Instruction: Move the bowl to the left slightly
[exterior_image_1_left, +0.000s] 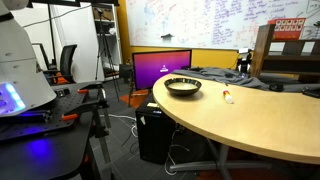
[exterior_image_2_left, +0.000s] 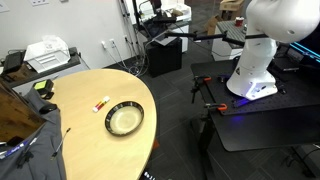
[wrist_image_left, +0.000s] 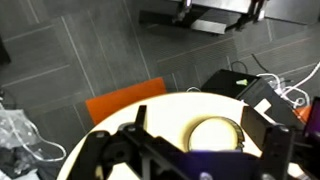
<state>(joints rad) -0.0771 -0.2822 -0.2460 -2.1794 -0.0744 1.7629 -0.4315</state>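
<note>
While the bowl (exterior_image_1_left: 183, 86) is sitting near the rounded end of the surface (exterior_image_1_left: 260, 125), you are hovering the gripper (wrist_image_left: 197, 125) high above it. Its jaws are standing spread wide, with nothing between them. In the wrist view the bowl (wrist_image_left: 214, 134) is showing between the two fingers, slightly toward one side, so you are not centred over it yet.

In an exterior view the bowl (exterior_image_2_left: 125, 119) is lying close to the curved edge of the surface (exterior_image_2_left: 70, 100). A small white-and-red object (exterior_image_2_left: 101, 103) is resting near it but not touching.

The bowl is looking rigid and shallow, with a low, flaring wall, and I am judging it light enough for a one-sided hold. Its finish may be slick, though the pictures are not showing that clearly. I am suggesting you take it at the rim, one finger inside and one outside, and close gently, since it may be breakable. Lifting it only barely, or sliding it, should be enough for so small a shift. Be watching the near edge of the surface as you are moving it.
</note>
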